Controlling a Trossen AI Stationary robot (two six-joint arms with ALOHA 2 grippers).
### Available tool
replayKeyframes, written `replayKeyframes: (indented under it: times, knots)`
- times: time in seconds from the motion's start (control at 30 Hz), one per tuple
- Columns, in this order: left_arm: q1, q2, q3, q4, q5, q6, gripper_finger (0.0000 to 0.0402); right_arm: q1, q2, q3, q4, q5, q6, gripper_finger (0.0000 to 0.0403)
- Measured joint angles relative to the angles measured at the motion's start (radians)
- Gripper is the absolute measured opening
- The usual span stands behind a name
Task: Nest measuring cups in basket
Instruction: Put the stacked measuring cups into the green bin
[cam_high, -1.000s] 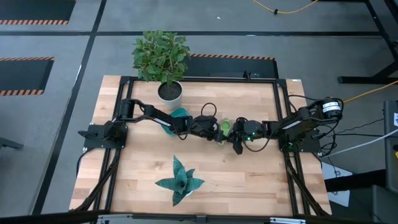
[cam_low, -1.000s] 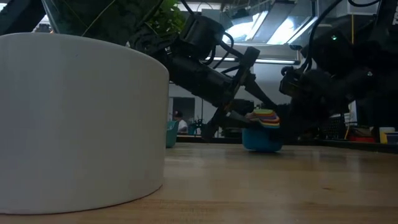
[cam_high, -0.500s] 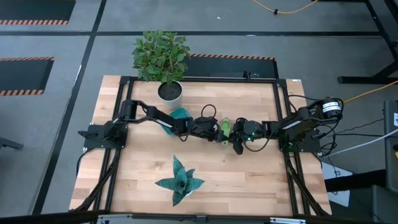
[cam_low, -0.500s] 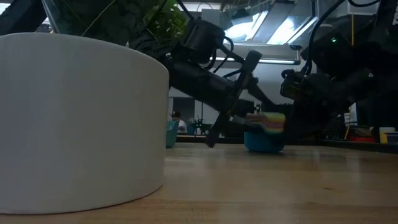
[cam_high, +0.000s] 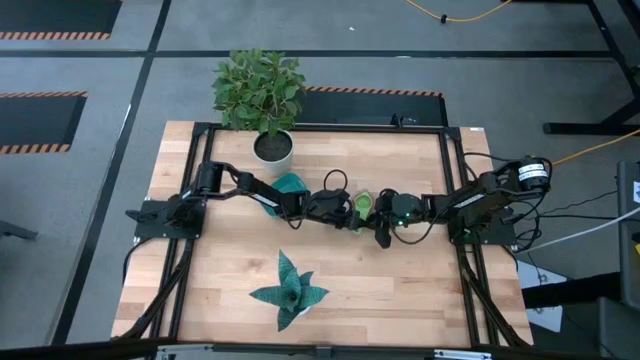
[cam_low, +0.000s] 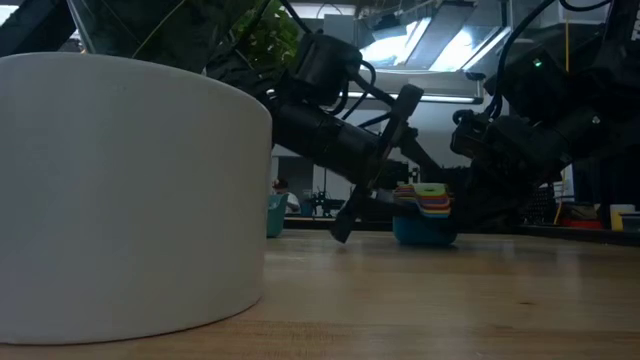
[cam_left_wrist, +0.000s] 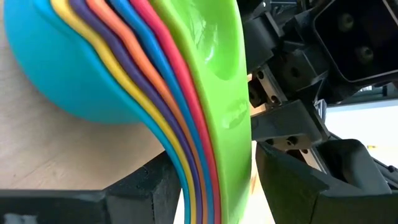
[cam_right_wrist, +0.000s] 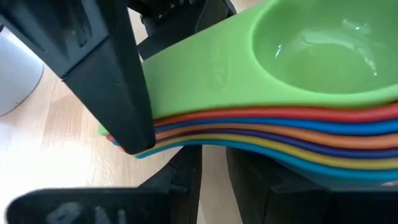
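Several measuring cups are nested into one stack (cam_high: 362, 204), green on top and light blue at the bottom, near the table's middle (cam_low: 425, 212). My left gripper (cam_high: 347, 213) reaches in from the table's left and is part open around the stack's handles. My right gripper (cam_high: 380, 218) stands close against the stack from the right, and its wrist view shows the handles (cam_right_wrist: 186, 118) from the side. The teal basket (cam_high: 290, 184) stands on the table to the stack's left, partly under my left arm. My left gripper takes the bundled handles (cam_left_wrist: 211, 186) between its two fingers, one on the light-blue underside (cam_left_wrist: 155, 186) and one on the green top side (cam_left_wrist: 292, 180). The fingers come from the table's left, slanting slightly down, across the handles. The stack sits level, and its lowest bowl (cam_left_wrist: 68, 74) looks to rest on the table.
A white pot (cam_high: 272, 150) with a leafy plant stands at the far left. A teal star-shaped plant (cam_high: 288, 292) lies toward the near edge, and its white pot fills the low view's left. Bare wood (cam_high: 420, 290) lies to its right.
The cup stack was tilted a second ago and now sits level and slightly lower. My left gripper has stayed part open around the handles.
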Motion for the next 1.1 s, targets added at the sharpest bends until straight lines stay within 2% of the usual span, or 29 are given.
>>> replayKeyframes:
  times: [0.27, 0.47, 0.87, 1.1]
  knots:
    - [0.000, 0.000, -0.001, 0.003, -0.003, 0.001, 0.0192, 0.000, 0.001, 0.009, 0.000, 0.000, 0.001, 0.0080]
    - [-0.001, 0.000, -0.001, 0.005, -0.051, 0.001, 0.0192, 0.000, 0.001, 0.015, -0.026, 0.033, 0.056, 0.0080]
    - [-0.001, 0.000, -0.001, 0.010, -0.047, -0.019, 0.0190, 0.000, -0.001, 0.019, -0.046, 0.028, 0.055, 0.0080]
    - [-0.001, 0.000, -0.001, 0.011, -0.028, -0.026, 0.0151, 0.000, -0.001, 0.018, -0.039, 0.027, 0.055, 0.0080]
